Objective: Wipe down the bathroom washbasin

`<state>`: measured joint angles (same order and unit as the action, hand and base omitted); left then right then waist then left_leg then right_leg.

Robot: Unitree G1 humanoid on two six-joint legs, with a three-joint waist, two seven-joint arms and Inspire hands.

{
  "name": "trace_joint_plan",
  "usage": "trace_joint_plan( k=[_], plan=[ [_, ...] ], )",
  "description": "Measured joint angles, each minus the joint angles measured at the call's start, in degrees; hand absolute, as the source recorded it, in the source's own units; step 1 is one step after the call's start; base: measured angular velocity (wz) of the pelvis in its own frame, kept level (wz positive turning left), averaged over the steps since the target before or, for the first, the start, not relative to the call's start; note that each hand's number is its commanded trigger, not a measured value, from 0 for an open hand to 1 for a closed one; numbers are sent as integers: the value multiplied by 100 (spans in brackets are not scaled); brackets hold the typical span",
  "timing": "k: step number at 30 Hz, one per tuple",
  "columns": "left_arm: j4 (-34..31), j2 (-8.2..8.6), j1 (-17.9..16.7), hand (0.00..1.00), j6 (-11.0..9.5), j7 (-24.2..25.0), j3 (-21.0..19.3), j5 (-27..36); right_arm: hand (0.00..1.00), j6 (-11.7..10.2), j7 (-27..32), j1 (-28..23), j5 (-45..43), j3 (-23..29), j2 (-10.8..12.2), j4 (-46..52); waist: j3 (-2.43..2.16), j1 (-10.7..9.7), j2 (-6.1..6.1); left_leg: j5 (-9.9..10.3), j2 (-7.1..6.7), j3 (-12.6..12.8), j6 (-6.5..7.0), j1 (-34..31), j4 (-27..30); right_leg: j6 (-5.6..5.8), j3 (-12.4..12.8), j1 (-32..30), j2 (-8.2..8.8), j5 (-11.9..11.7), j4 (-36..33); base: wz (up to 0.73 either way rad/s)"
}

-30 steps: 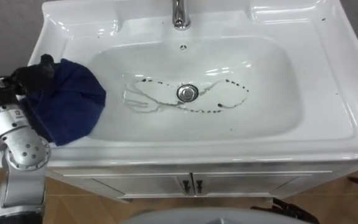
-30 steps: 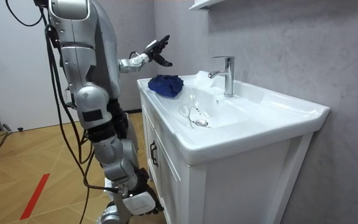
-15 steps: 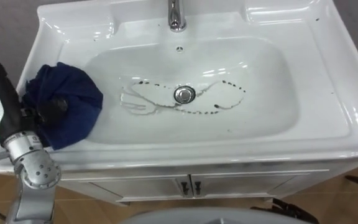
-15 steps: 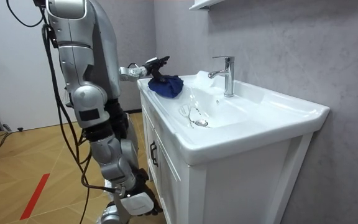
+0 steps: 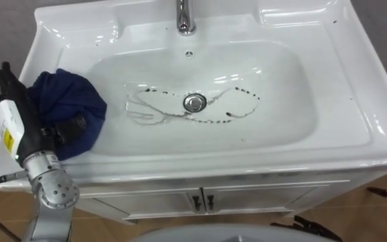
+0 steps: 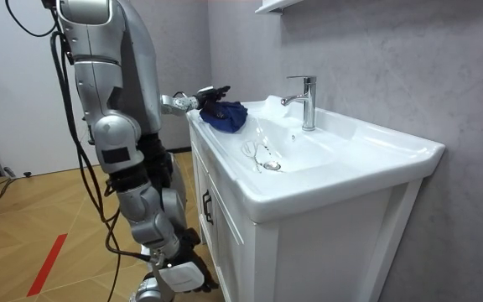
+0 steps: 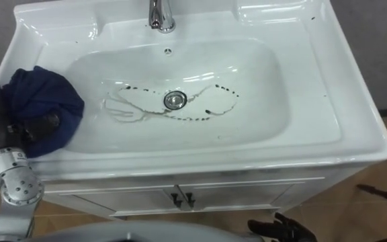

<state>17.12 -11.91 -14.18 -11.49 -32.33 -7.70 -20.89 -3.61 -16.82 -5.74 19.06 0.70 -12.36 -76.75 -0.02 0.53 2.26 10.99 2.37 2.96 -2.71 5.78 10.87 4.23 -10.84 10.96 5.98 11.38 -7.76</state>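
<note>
Against the grey wall (image 6: 376,67) stands the white vanity cabinet (image 6: 309,243). I have the robot standing on the wood floor (image 6: 23,210) in front of the cabinet, facing its doors, with its left arm stretched out over the top. On the cabinet sits the white ceramic basin (image 5: 355,81), its broad rim wrapping a shallow oval bowl. Inside the bowl I see a looping trail of dark marks (image 5: 246,94) running either side of the chrome drain (image 5: 193,102) at the bowl's middle, with pale streaks (image 5: 143,111) just left of it. The dark blue cloth (image 5: 72,101) lies bunched at the basin's left side, partly on the rim and partly down the bowl's left slope, apart from the marks. My left hand (image 5: 25,114) is against the cloth's left and near edge, touching it. It is open and does not grip the cloth. A chrome tap (image 5: 185,17) rises from the middle of the rim's back, above a small overflow hole (image 5: 189,54). Below the front edge, two little dark door handles (image 5: 201,200) sit side by side.
</note>
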Motion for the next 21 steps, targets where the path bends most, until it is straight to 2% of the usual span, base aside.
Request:
trace_joint_plan(
  k=[10,15,18,21],
  plan=[
    [114,0,3,0,-1,41,0,-2,0,0,2,-13,87,13,12,-6,6,-19,-15,1,0,-4,-2,-8,9,-4,-2,-1,0,-3,-2,0],
    [272,-5,2,0,17,71,18,-19,0,14,-17,-30,98,44,0,-2,-5,-24,5,3,0,-12,-4,-9,0,-4,-10,0,0,-3,-1,0],
    [289,-8,3,0,49,97,24,-187,0,117,-49,-31,107,59,-23,-1,-1,-23,-1,3,0,-16,-4,-8,-3,-4,-14,2,0,-3,-1,0],
    [579,-18,22,0,70,173,26,-424,0,191,-76,-55,91,105,-61,3,-27,-25,41,3,0,-6,-4,-3,-17,-4,-7,-4,0,-3,5,0]
  ],
)
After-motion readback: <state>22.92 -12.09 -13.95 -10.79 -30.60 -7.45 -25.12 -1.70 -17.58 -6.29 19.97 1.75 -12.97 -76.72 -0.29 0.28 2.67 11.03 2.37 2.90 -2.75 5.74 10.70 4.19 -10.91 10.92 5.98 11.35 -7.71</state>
